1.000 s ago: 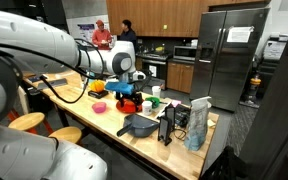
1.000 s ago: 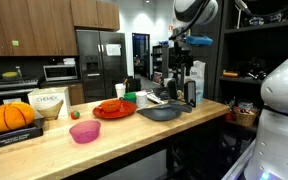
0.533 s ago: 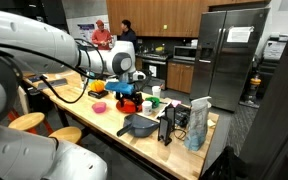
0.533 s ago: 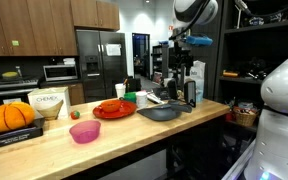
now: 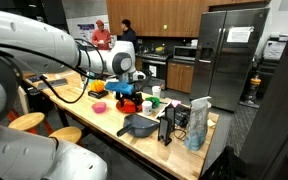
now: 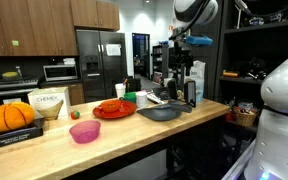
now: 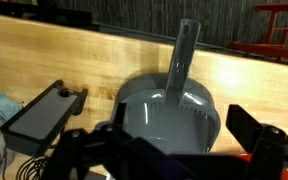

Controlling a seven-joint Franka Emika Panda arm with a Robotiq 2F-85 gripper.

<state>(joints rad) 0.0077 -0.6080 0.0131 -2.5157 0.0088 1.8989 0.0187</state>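
I see one long wooden counter [image 6: 134, 138]. One grey pan [image 7: 169, 108] sits near its end, directly under my one gripper [image 7: 169, 142], whose jaws are spread wide and hold nothing. Further along sit one orange pumpkin [image 6: 11, 116], one red plate [image 6: 114, 111] and one pink bowl [image 6: 84, 131].

The arm [image 5: 44, 45] is big, round and white, made of fat tubes with smooth bends. A black ring [image 5: 124, 62] sits at its end, toward 3 o'clock in an exterior view. A thin black cable [image 5: 56, 82] hangs below it. The pincer [image 7: 166, 135] is black, with two chunky fingers [image 7: 252, 128].
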